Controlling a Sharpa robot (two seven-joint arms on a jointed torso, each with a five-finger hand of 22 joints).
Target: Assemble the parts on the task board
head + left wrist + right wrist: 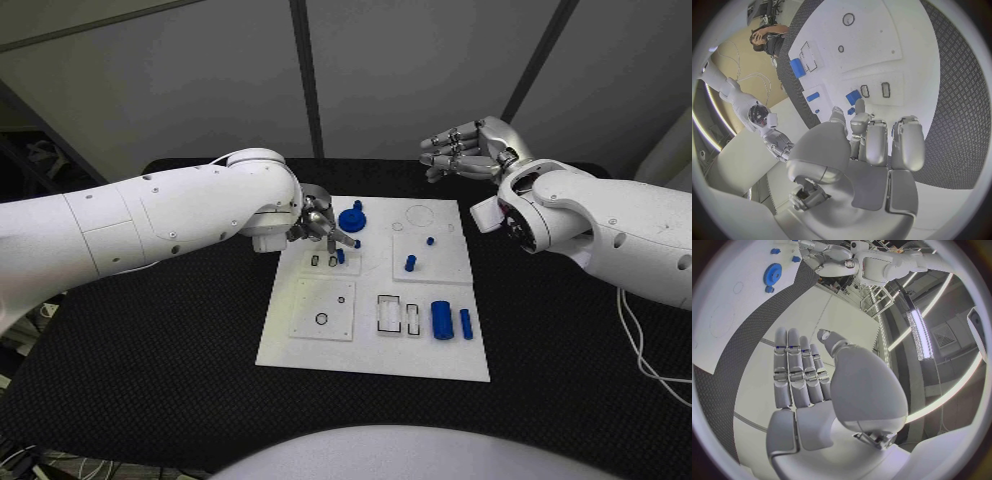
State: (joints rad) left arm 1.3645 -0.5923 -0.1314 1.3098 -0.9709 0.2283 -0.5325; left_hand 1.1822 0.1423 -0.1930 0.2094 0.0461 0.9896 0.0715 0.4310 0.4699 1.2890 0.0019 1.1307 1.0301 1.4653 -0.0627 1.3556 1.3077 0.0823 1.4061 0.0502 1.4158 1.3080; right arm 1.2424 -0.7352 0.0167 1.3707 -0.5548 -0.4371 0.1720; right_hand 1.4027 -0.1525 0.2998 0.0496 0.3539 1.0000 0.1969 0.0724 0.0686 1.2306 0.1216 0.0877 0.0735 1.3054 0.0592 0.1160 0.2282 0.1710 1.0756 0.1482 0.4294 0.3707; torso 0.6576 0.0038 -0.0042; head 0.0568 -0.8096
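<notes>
Fingers of the left hand (319,222) are seen in the head view curled down over the far left part of the task board (433,360), their tips set beside a blue gear-shaped part (352,217); whether anything is pinched between them cannot be told. The right hand (464,148) is held up beyond the board's far right corner, well clear of the black table (144,380), with fingers bent and nothing held. Two blue cylinders (441,320) are laid side by side near the board's right edge, and a smaller blue peg (410,264) is placed further up the board.

From the left wrist view, the fingertips (859,119) are shown close above a small blue part (853,97) beside two dark slots (885,89); contact cannot be judged. A blue cylinder (797,68) is seen further off on the board.

From the right wrist view, the right hand's fingers (798,375) are shown stretched out side by side, empty, with the thumb apart. The gear-shaped part (773,274) is seen far off on the board.
</notes>
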